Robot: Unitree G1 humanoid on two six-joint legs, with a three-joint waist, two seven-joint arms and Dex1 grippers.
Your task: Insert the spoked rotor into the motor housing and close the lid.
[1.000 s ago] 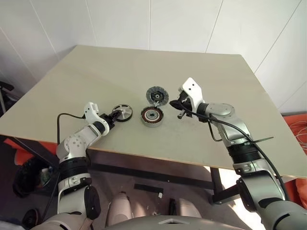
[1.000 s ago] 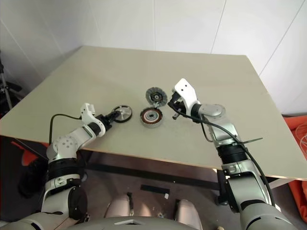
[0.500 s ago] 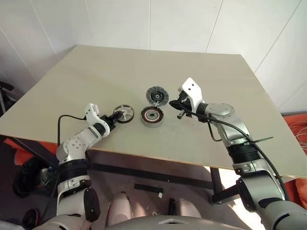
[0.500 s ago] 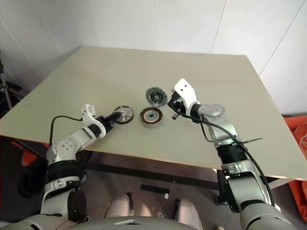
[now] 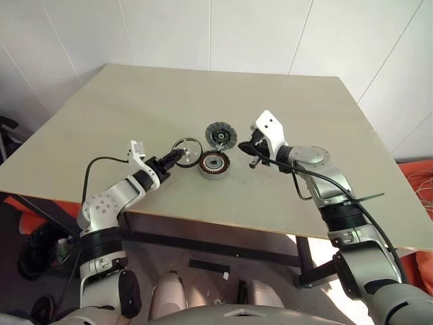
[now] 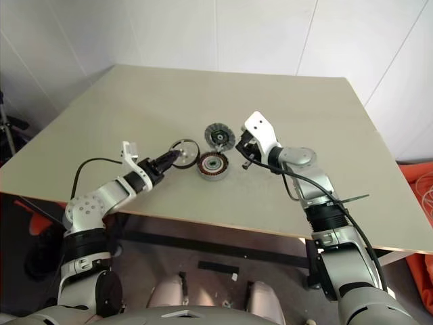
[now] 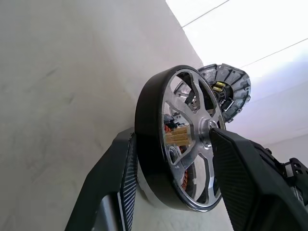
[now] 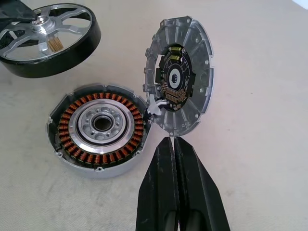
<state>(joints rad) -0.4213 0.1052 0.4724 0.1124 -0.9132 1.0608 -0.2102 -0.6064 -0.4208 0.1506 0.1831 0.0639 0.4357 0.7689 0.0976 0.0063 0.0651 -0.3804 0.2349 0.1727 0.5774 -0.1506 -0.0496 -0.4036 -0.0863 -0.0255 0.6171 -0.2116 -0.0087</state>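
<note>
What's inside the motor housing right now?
The motor housing holds a ring of copper-brown windings around a silver hub with a dark centre hole. Nothing covers them; what lies beneath them is hidden.

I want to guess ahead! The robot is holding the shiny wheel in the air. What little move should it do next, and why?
Probably carry the spoked rotor a bit further over, right above the motor housing. The left gripper holds it lifted and tilted beside the open housing, whose copper windings show. The lid stands open behind.

You have a beige table (image 5: 203, 95) against a white panelled wall (image 5: 203, 34); an orange thing (image 5: 425, 183) lies beside the table.
</note>
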